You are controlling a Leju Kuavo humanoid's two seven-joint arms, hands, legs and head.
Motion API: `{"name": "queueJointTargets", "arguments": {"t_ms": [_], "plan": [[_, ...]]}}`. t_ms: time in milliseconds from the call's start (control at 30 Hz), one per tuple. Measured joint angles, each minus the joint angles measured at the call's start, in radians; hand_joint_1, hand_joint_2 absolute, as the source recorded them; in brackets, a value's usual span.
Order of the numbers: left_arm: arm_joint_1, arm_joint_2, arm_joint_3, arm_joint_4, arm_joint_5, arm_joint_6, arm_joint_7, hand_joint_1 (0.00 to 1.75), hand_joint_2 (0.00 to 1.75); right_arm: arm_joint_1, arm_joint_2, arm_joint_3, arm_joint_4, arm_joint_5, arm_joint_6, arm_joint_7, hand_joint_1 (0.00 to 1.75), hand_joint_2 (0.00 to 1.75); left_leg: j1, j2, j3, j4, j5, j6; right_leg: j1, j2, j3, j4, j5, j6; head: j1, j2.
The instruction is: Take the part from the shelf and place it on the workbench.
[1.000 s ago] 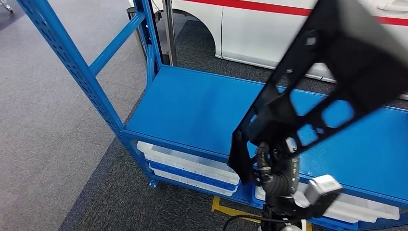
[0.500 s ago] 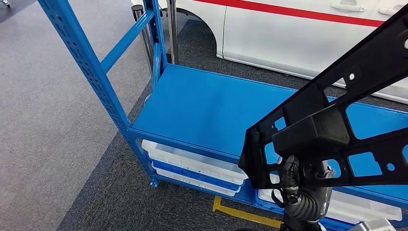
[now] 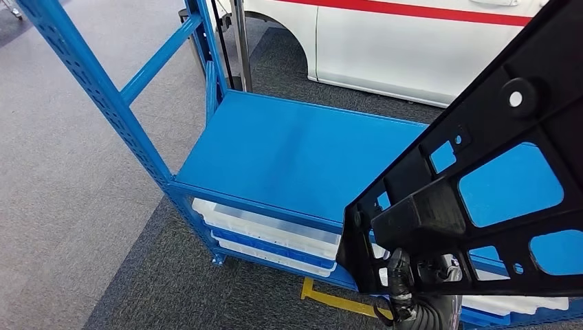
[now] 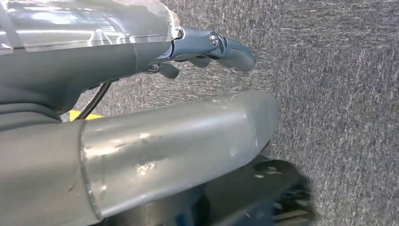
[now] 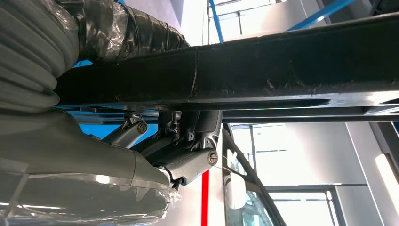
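Observation:
A large black openwork part (image 3: 423, 216) hangs close before the head camera, above the front right of the blue shelf (image 3: 289, 151). My right hand (image 3: 416, 295) grips it from below, at the part's lower edge. In the right wrist view the fingers (image 5: 183, 141) wrap around a black bar of the part (image 5: 282, 61). The shelf's top board is bare where it shows. My left hand (image 4: 207, 47) hangs over grey carpet with nothing in it, its fingers loosely apart.
White trays (image 3: 261, 230) sit on the shelf's lower levels. Blue perforated uprights (image 3: 103, 89) rise at the shelf's left end. A white vehicle with a red stripe (image 3: 385, 41) stands behind the shelf. A yellow floor mark (image 3: 330, 299) lies by its foot.
The black part has risen and swung nearer the head camera, covering more of the right side. The view itself has shifted slightly. The right hand has risen a little.

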Motion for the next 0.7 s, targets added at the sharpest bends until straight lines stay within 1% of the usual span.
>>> {"name": "queueJointTargets", "arguments": {"t_ms": [33, 67, 100, 133, 167, 200, 233, 267, 300, 333, 367, 400, 433, 467, 500, 533, 567, 600, 633, 667, 700], "plan": [[-0.001, 0.001, 0.0, 0.0, 0.0, -0.001, 0.001, 0.0, 0.0, 0.004, -0.001, 0.0, 0.0, 0.001, 0.002, -0.003, 1.75, 1.75, -0.004, 0.0, 0.037, -0.069, 0.023, 0.008, 0.003, 0.0, -0.002, 0.004, 0.002, 0.003, 0.0, 0.0], [-0.002, 0.001, 0.0, 0.001, 0.0, -0.001, 0.002, 0.0, 0.0, 0.008, -0.002, 0.001, 0.0, 0.004, 0.004, -0.006, 1.75, 1.75, -0.008, 0.0, 0.063, -0.12, 0.037, 0.014, 0.003, 0.0, -0.004, 0.006, 0.004, 0.007, 0.0, 0.0], [-0.003, 0.001, 0.0, 0.001, 0.001, -0.002, 0.003, 0.0, 0.0, 0.012, -0.004, 0.001, 0.0, 0.008, 0.005, -0.008, 1.75, 1.75, -0.012, 0.0, 0.074, -0.146, 0.042, 0.018, 0.001, -0.001, -0.006, 0.007, 0.008, 0.012, 0.0, 0.0], [-0.003, 0.002, 0.0, 0.002, 0.001, -0.002, 0.004, 0.0, 0.0, 0.016, -0.005, 0.002, 0.0, 0.012, 0.006, -0.011, 1.75, 1.75, -0.015, 0.0, 0.073, -0.151, 0.045, 0.02, 0.0, -0.002, -0.008, 0.006, 0.012, 0.019, 0.0, 0.0], [-0.002, 0.001, 0.0, 0.002, 0.002, -0.002, 0.004, 0.0, 0.0, 0.019, -0.006, 0.004, 0.0, 0.015, 0.007, -0.013, 1.75, 1.75, -0.015, 0.0, 0.07, -0.154, 0.053, 0.022, -0.002, -0.002, -0.009, 0.003, 0.019, 0.025, 0.0, 0.0], [-0.002, 0.0, 0.0, 0.002, 0.002, -0.003, 0.005, 0.0, 0.0, 0.022, -0.007, 0.005, 0.0, 0.018, 0.007, -0.014, 1.75, 1.75, -0.013, 0.002, 0.067, -0.159, 0.063, 0.025, -0.003, -0.002, -0.011, 0.004, 0.018, 0.031, 0.0, 0.0], [-0.002, 0.0, 0.0, 0.002, 0.003, -0.003, 0.005, 0.0, 0.0, 0.025, -0.008, 0.006, 0.0, 0.019, 0.007, -0.016, 1.75, 1.75, -0.01, 0.004, 0.062, -0.165, 0.073, 0.031, -0.003, 0.0, -0.017, 0.014, 0.002, 0.037, 0.001, 0.0], [-0.002, -0.001, 0.0, 0.002, 0.003, -0.003, 0.005, 0.0, 0.0, 0.027, -0.01, 0.007, 0.0, 0.02, 0.007, -0.017, 1.75, 1.75, -0.006, 0.007, 0.054, -0.17, 0.084, 0.036, -0.004, 0.002, -0.027, 0.041, -0.029, 0.042, 0.001, 0.0], [-0.003, -0.002, 0.0, 0.002, 0.004, -0.003, 0.005, 0.0, 0.0, 0.029, -0.012, 0.008, 0.0, 0.023, 0.006, -0.017, 1.75, 1.75, -0.004, 0.009, 0.045, -0.171, 0.094, 0.04, -0.007, 0.004, -0.043, 0.087, -0.075, 0.046, 0.001, 0.0], [-0.003, -0.002, 0.0, 0.002, 0.004, -0.003, 0.006, 0.0, 0.0, 0.031, -0.014, 0.008, 0.0, 0.028, 0.004, -0.017, 1.75, 1.75, -0.004, 0.01, 0.033, -0.171, 0.102, 0.043, -0.009, 0.005, -0.062, 0.147, -0.123, 0.051, 0.001, 0.0], [-0.003, -0.002, 0.0, 0.003, 0.005, -0.003, 0.007, 0.0, 0.0, 0.033, -0.016, 0.008, 0.001, 0.036, 0.001, -0.017, 1.75, 1.75, -0.004, 0.012, 0.022, -0.17, 0.11, 0.043, -0.012, 0.005, -0.075, 0.205, -0.156, 0.055, 0.001, 0.0], [-0.003, -0.002, 0.0, 0.003, 0.006, -0.003, 0.009, 0.0, 0.0, 0.037, -0.018, 0.008, 0.002, 0.044, -0.003, -0.017, 1.75, 1.75, -0.004, 0.013, 0.011, -0.168, 0.117, 0.041, -0.015, 0.005, -0.078, 0.244, -0.17, 0.059, 0.001, 0.0], [-0.003, -0.002, 0.0, 0.004, 0.007, -0.003, 0.012, 0.0, 0.0, 0.042, -0.019, 0.009, 0.003, 0.05, -0.008, -0.018, 1.75, 1.75, -0.004, 0.013, 0.0, -0.165, 0.123, 0.039, -0.018, 0.005, -0.064, 0.25, -0.162, 0.062, 0.001, 0.0], [-0.003, -0.002, 0.0, 0.005, 0.008, -0.003, 0.015, 0.0, 0.0, 0.047, -0.021, 0.009, 0.005, 0.053, -0.013, -0.018, 1.75, 1.75, -0.003, 0.013, -0.011, -0.161, 0.128, 0.037, -0.021, 0.005, -0.031, 0.216, -0.138, 0.065, 0.001, 0.0], [-0.003, -0.003, 0.0, 0.005, 0.009, -0.003, 0.018, 0.0, 0.0, 0.053, -0.022, 0.009, 0.008, 0.05, -0.018, -0.02, 1.75, 1.75, -0.002, 0.013, -0.02, -0.155, 0.132, 0.034, -0.023, 0.005, 0.018, 0.152, -0.11, 0.066, 0.001, 0.0], [-0.003, -0.003, 0.0, 0.005, 0.01, -0.003, 0.021, 0.0, 0.0, 0.058, -0.023, 0.009, 0.01, 0.04, -0.021, -0.021, 1.75, 1.75, -0.002, 0.012, -0.028, -0.149, 0.135, 0.03, -0.024, 0.005, 0.068, 0.077, -0.096, 0.065, 0.001, 0.0], [-0.003, -0.003, 0.0, 0.005, 0.012, -0.003, 0.022, 0.0, 0.0, 0.064, -0.023, 0.009, 0.012, 0.022, -0.02, -0.022, 1.75, 1.75, -0.002, 0.012, -0.033, -0.144, 0.139, 0.025, -0.022, 0.005, 0.104, 0.019, -0.086, 0.061, 0.001, 0.0], [-0.003, -0.003, 0.0, 0.005, 0.015, -0.003, 0.023, 0.0, 0.0, 0.07, -0.023, 0.009, 0.014, -0.001, -0.016, -0.024, 1.75, 1.75, -0.003, 0.012, -0.036, -0.14, 0.142, 0.019, -0.019, 0.005, 0.123, -0.016, -0.086, 0.055, 0.001, 0.0], [-0.003, -0.003, 0.0, 0.006, 0.017, -0.003, 0.023, 0.0, 0.0, 0.077, -0.023, 0.008, 0.016, -0.026, -0.006, -0.025, 1.75, 1.75, -0.004, 0.013, -0.037, -0.14, 0.147, 0.012, -0.015, 0.006, 0.125, -0.027, -0.089, 0.049, 0.0, 0.0], [-0.003, -0.003, 0.0, 0.006, 0.019, -0.004, 0.023, 0.0, 0.0, 0.086, -0.023, 0.006, 0.017, -0.047, 0.007, -0.027, 1.75, 1.75, -0.003, 0.014, -0.037, -0.141, 0.153, 0.005, -0.014, 0.008, 0.119, -0.026, -0.082, 0.04, 0.0, 0.0], [-0.003, -0.003, 0.0, 0.006, 0.021, -0.004, 0.023, 0.0, 0.0, 0.094, -0.022, 0.003, 0.018, -0.063, 0.019, -0.029, 1.75, 1.75, -0.002, 0.014, -0.039, -0.139, 0.152, -0.003, -0.015, 0.009, 0.114, -0.028, -0.076, 0.032, 0.0, 0.0]]}}
